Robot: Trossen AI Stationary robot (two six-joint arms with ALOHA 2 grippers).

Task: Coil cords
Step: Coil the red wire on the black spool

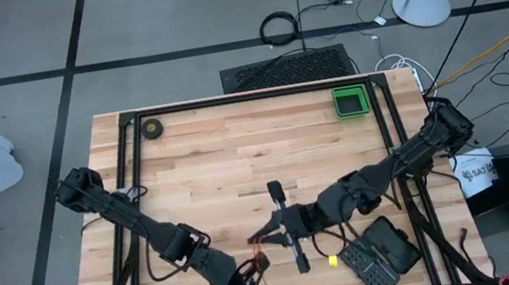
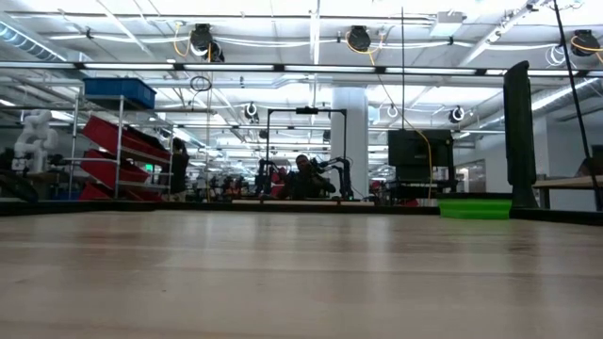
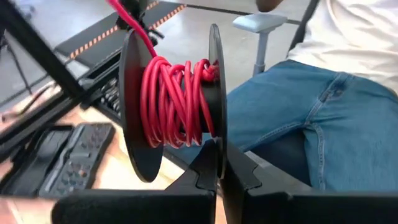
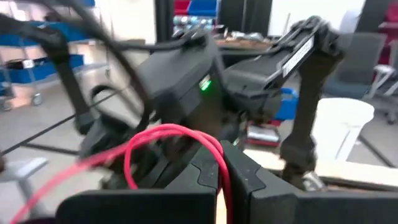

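Red wire (image 3: pixel 171 102), glossy and thin, is wound in uneven turns around the hub of a flat-sided black spool (image 3: pixel 134 106). Its two disc flanges stand on edge, so the spool's axis lies level, and one strand runs off the top of the winding. The left tool (image 3: pixel 217 171) has its dark fingers pinched shut on the rim of one flange, just inside the worktop's (image 1: pixel 236 155) near edge at its middle. The right tool (image 4: pixel 219 177) is also closed, with a loop of the same red wire arching over and between its fingers; it sits farther in from that near edge, pointing towards the left arm. A green tray (image 1: pixel 350 101) rests at the far right corner of the pale, planked wooden top, and a small dark tape roll (image 1: pixel 151 129) lies near the far left corner. A person in blue jeans (image 3: pixel 311 118) sits close behind the spool.
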